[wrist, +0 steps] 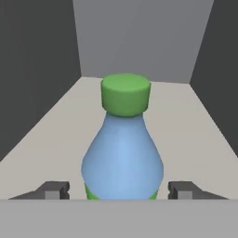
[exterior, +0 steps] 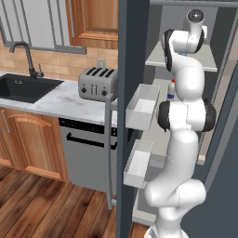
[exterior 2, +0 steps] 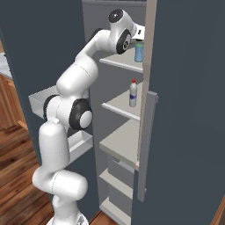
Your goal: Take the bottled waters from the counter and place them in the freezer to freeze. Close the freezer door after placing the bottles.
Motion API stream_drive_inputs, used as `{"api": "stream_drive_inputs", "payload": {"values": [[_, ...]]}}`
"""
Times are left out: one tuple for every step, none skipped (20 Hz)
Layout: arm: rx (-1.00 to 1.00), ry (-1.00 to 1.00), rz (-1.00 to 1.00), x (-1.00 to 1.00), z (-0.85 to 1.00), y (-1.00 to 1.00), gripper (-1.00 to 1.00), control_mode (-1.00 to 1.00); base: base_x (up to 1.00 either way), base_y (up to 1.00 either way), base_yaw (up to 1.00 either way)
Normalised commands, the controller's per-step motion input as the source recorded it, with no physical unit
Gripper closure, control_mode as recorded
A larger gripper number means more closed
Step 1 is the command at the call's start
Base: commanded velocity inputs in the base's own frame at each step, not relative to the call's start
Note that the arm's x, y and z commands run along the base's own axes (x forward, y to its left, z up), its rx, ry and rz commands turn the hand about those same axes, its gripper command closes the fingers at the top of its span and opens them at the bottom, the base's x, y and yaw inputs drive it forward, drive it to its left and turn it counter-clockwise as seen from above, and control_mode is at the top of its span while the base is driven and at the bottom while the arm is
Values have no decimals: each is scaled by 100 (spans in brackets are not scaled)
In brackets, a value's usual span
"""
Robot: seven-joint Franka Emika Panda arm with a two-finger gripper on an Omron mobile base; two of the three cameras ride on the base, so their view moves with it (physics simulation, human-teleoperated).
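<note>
The green-capped, blue-labelled bottled water [wrist: 122, 148] stands upright on the freezer's top shelf [exterior 2: 119, 63], also seen as the small blue bottle [exterior 2: 139, 52]. My gripper [wrist: 119, 190] is open around its lower body, and each finger [wrist: 56, 190] stands a little off the bottle's side. The hand [exterior 2: 132, 36] reaches into the freezer from the upper left. A red-capped bottled water [exterior 2: 133, 93] stands upright on the shelf below, also as the bottle [exterior: 171, 89]. The freezer door [exterior: 124, 69] stands wide open. The marble counter [exterior: 65, 100] lies to the left.
Two white bins [exterior: 142, 107] hang on the door's inner face beside my arm. A steel toaster [exterior: 96, 83] and a black sink [exterior: 23, 86] sit at the counter, above a dishwasher [exterior: 86, 153]. A second slate-grey door [exterior 2: 189, 110] borders the opening on the right.
</note>
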Motion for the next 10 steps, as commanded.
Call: {"api": "stream_drive_inputs", "payload": {"values": [[0,0,0,0,0,0,-100,-100,0,0,0],[0,0,0,0,0,0,-100,-100,0,0,0],[0,0,0,0,0,0,-100,-100,0,0,0],[0,0,0,0,0,0,-100,-100,0,0,0],[0,0,0,0,0,0,-100,-100,0,0,0],[0,0,0,0,0,0,-100,-100,0,0,0],[0,0,0,0,0,0,-100,-100,0,0,0],[0,0,0,0,0,0,-100,-100,0,0,0],[0,-1,0,0,0,0,-100,-100,0,0,0],[0,-3,0,0,0,0,-100,-100,0,0,0]]}}
